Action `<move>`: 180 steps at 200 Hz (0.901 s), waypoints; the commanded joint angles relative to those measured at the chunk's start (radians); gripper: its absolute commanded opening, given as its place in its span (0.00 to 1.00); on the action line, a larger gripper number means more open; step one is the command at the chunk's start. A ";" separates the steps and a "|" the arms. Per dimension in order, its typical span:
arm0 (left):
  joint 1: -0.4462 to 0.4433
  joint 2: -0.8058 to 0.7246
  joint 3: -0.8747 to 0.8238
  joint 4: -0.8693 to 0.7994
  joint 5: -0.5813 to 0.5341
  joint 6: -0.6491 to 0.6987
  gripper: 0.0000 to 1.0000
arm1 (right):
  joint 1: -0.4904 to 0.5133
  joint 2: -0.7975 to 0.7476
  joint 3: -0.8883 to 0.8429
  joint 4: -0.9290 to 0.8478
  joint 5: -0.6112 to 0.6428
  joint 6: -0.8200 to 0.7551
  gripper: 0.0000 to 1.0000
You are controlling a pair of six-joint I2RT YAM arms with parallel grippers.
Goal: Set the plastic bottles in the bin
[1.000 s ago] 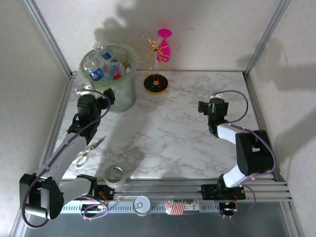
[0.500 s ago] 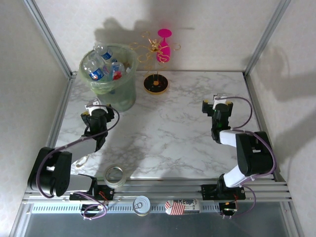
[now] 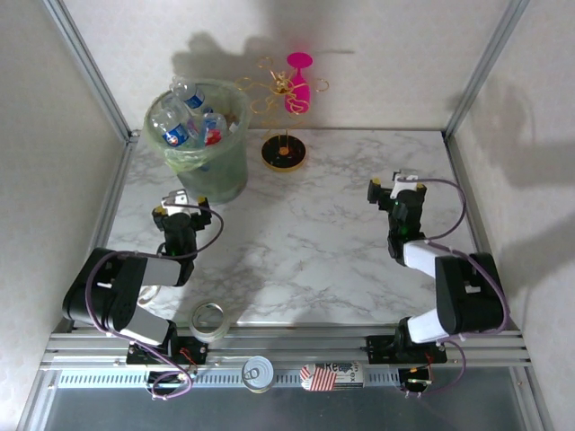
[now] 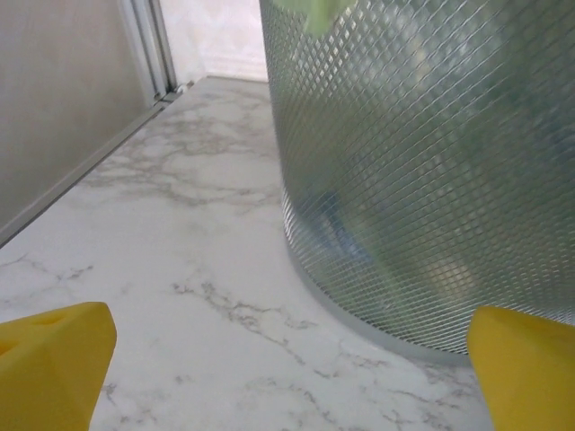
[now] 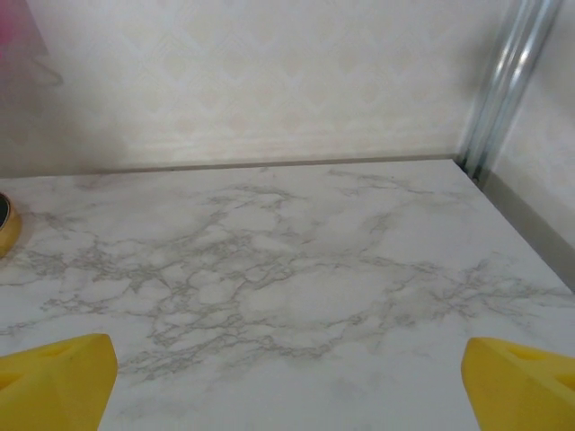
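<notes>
The bin (image 3: pixel 220 171), a round translucent grey-green wastebasket with a pale green liner, stands at the far left of the marble table. Several plastic bottles (image 3: pixel 182 126) with blue caps and labels lie heaped inside it, one standing above the rim. My left gripper (image 3: pixel 181 209) sits low just in front of the bin, open and empty. In the left wrist view the bin's gridded wall (image 4: pixel 422 162) rises close ahead between my yellow fingertips (image 4: pixel 54 359). My right gripper (image 3: pixel 396 189) rests open and empty on the right side, facing bare marble (image 5: pixel 287 296).
A pink goblet (image 3: pixel 299 81) hangs on a gold wire stand with a round base (image 3: pixel 284 153) right of the bin. A tape roll (image 3: pixel 208 317) lies near the front edge, scissors (image 3: pixel 149 292) beside the left arm. A can (image 3: pixel 258 373) sits on the front rail.
The left arm has folded back toward its base, drawing its gripper down and away from the bin. The right arm has also folded in slightly. Both grippers stayed open.
</notes>
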 commanded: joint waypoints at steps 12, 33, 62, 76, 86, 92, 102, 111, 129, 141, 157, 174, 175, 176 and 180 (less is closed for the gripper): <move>0.012 -0.027 -0.132 0.272 0.049 0.008 1.00 | -0.018 0.034 -0.071 0.007 0.051 0.024 0.99; 0.033 0.038 -0.181 0.417 0.081 -0.008 1.00 | -0.028 0.095 -0.090 0.170 0.078 -0.009 0.99; 0.046 0.053 -0.152 0.381 0.106 -0.009 1.00 | -0.098 0.116 -0.093 0.175 -0.082 0.021 0.99; 0.052 0.045 -0.140 0.344 0.115 -0.016 1.00 | -0.098 0.093 -0.156 0.267 -0.085 0.021 0.99; 0.054 0.048 -0.138 0.343 0.112 -0.019 1.00 | -0.098 0.083 -0.200 0.337 -0.089 0.019 0.99; 0.055 0.044 -0.132 0.325 0.114 -0.022 1.00 | -0.099 0.080 -0.229 0.382 -0.089 0.023 0.99; 0.059 0.049 -0.128 0.328 0.115 -0.026 1.00 | -0.104 0.122 -0.308 0.537 -0.070 0.030 0.99; 0.062 0.047 -0.123 0.316 0.112 -0.030 1.00 | -0.100 0.117 -0.321 0.569 -0.052 0.035 0.99; 0.067 0.048 -0.116 0.300 0.109 -0.037 1.00 | -0.102 0.117 -0.314 0.549 -0.041 0.042 0.99; 0.070 0.046 -0.111 0.292 0.107 -0.042 1.00 | -0.103 0.116 -0.313 0.542 -0.040 0.042 0.99; 0.069 0.047 -0.111 0.293 0.109 -0.042 0.99 | -0.102 0.113 -0.312 0.534 -0.040 0.044 0.99; 0.070 0.046 -0.111 0.291 0.109 -0.042 1.00 | -0.103 0.112 -0.312 0.535 -0.041 0.042 0.99; 0.069 0.046 -0.111 0.292 0.109 -0.042 1.00 | -0.103 0.112 -0.312 0.535 -0.041 0.042 0.99; 0.070 0.047 -0.111 0.291 0.109 -0.043 1.00 | -0.102 0.112 -0.312 0.536 -0.041 0.042 0.99; 0.070 0.047 -0.111 0.291 0.109 -0.042 1.00 | -0.103 0.114 -0.312 0.539 -0.041 0.042 0.99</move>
